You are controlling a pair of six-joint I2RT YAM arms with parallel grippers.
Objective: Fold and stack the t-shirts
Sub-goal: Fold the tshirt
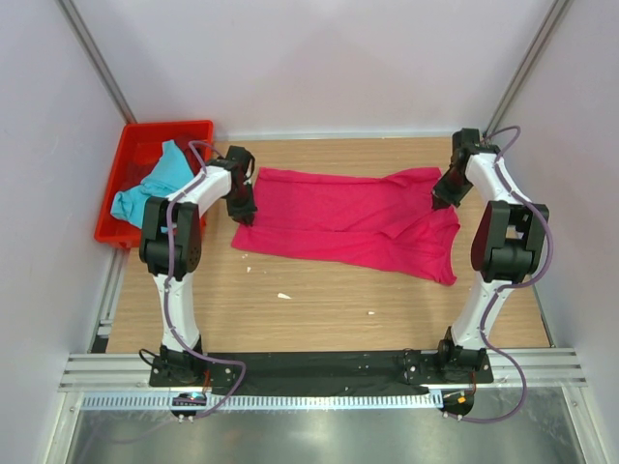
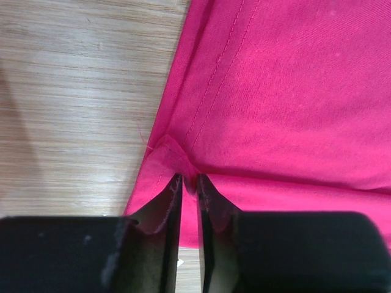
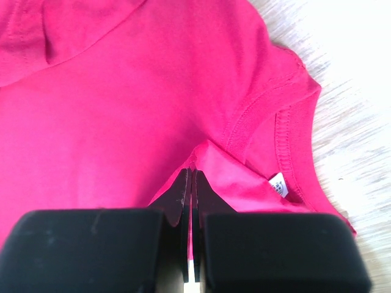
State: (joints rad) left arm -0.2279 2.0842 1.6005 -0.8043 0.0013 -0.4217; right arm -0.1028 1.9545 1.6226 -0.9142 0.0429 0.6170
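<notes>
The magenta t-shirt point(image 1: 348, 217) lies lengthwise between the grippers: the left gripper point(image 2: 190, 178) is slightly open at its hem corner, and the right gripper point(image 3: 192, 173) is clamped on cloth beside its collar.

pink t-shirt point(image 1: 348, 217): matt knit cloth | table point(image 1: 319, 300): wood-grain | crate point(image 1: 124, 164): glossy plastic

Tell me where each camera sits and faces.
Top external: above and behind the robot, looking down on the table, the pink t-shirt and both arms.
Left wrist: on the left arm, looking down at the shirt's hemmed corner; left jaws are slightly open at it.
Right wrist: on the right arm, facing the collar; right jaws pinch cloth.
Shared: all show the pink t-shirt.
</notes>
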